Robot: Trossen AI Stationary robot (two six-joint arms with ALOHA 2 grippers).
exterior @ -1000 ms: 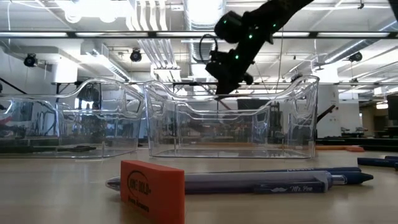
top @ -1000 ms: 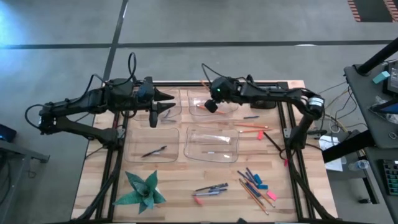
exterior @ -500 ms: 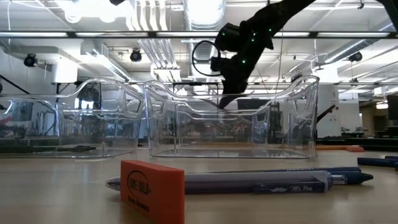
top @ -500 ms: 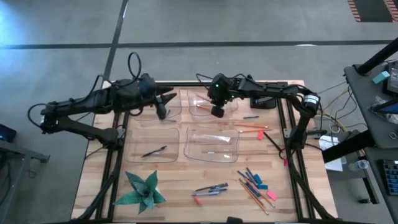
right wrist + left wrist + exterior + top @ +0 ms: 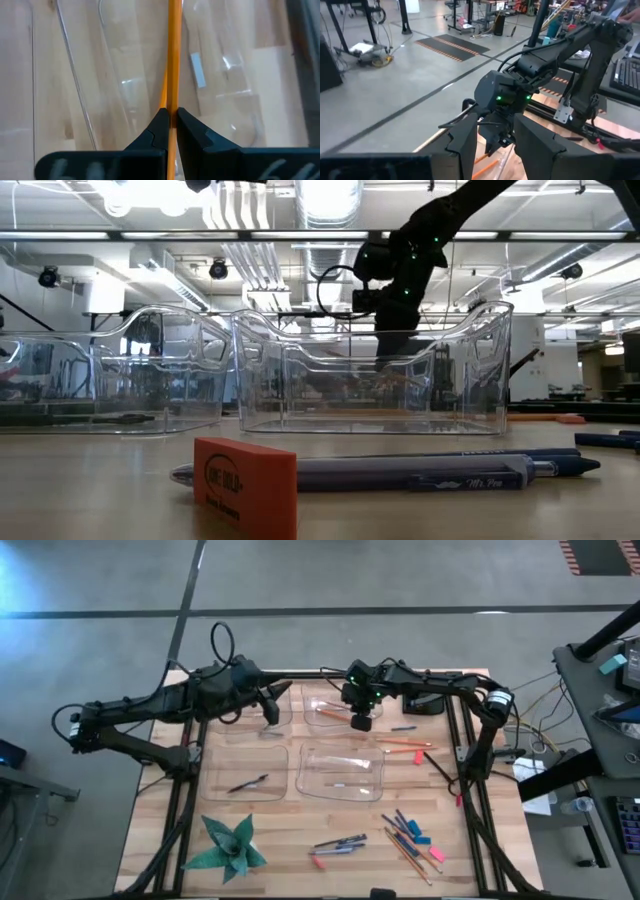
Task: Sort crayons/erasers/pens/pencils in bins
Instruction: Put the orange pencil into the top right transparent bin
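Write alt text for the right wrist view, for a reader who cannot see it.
The right gripper is shut on an orange pencil, which runs straight out from between its two dark fingers. Behind it lies a clear plastic bin on the wooden table.

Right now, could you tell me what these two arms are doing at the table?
They are sorting stationery into clear bins. The right gripper is shut on an orange pencil and holds it over the far right bin. The left gripper hovers over the far left bin, holding nothing that shows. Pens, pencils, crayons and erasers lie unsorted along the table's near edge, beside a green paper star.
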